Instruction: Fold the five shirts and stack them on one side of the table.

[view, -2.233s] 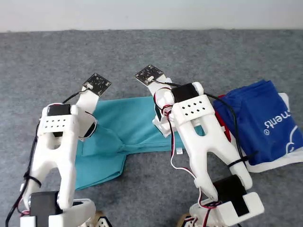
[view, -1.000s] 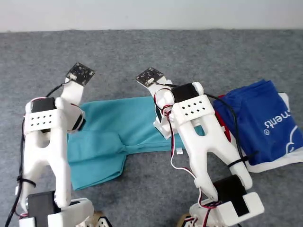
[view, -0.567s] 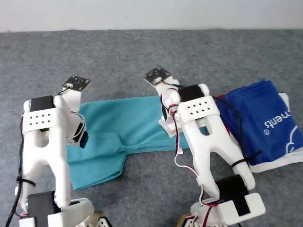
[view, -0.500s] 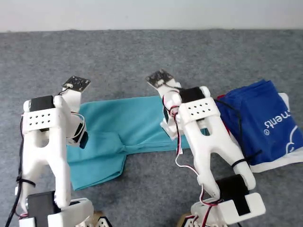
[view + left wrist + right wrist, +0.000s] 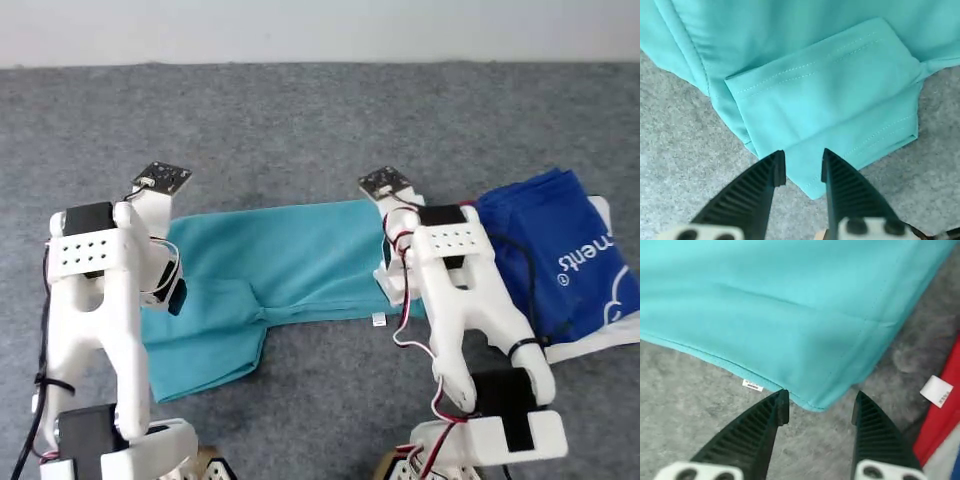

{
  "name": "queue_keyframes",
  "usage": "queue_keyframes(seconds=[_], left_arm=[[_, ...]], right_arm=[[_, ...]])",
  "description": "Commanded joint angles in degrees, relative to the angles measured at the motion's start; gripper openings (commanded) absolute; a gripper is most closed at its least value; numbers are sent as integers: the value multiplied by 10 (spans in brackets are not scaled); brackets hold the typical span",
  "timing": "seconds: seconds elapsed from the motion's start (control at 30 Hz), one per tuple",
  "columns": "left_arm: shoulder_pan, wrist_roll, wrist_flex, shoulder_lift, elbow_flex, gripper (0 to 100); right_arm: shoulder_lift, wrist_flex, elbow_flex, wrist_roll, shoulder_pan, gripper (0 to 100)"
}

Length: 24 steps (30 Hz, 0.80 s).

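Both jaws stand parted, gripping nothing; my left gripper (image 5: 802, 167) hangs over the near left corner of the teal shirt (image 5: 270, 260), where a doubled sleeve panel with twin stitch lines lies flat; my right gripper (image 5: 821, 407) straddles the shirt's near right corner, beside a small care label (image 5: 753, 385). In the last two seconds my left arm shifted slightly at the cloth's left edge and stopped; my right arm travelled from mid-shirt to the right edge; the shirt itself has not shifted. I judge both are set to pinch corners for a fold. The cloth is smooth, thin and limp; the grey table (image 5: 300, 120) is napped like felt; beyond the right corner, a red garment (image 5: 945, 425) lies under the bundled blue shirt (image 5: 555, 250) of the side stack.
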Motion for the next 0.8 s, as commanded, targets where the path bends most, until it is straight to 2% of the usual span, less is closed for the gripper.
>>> queue_keyframes(seconds=[0.0, 0.3, 0.43, 0.77], left_arm=[[1, 4, 7, -17, -12, 126], [1, 4, 7, -16, -12, 126], [1, 4, 7, -14, -12, 126], [1, 4, 7, -12, -12, 126]], right_arm=[[-4, -37, 22, 18, 4, 208], [-4, -106, 64, 24, 5, 208], [-4, -109, 77, 60, 6, 208], [-4, -131, 82, 123, 102, 208]])
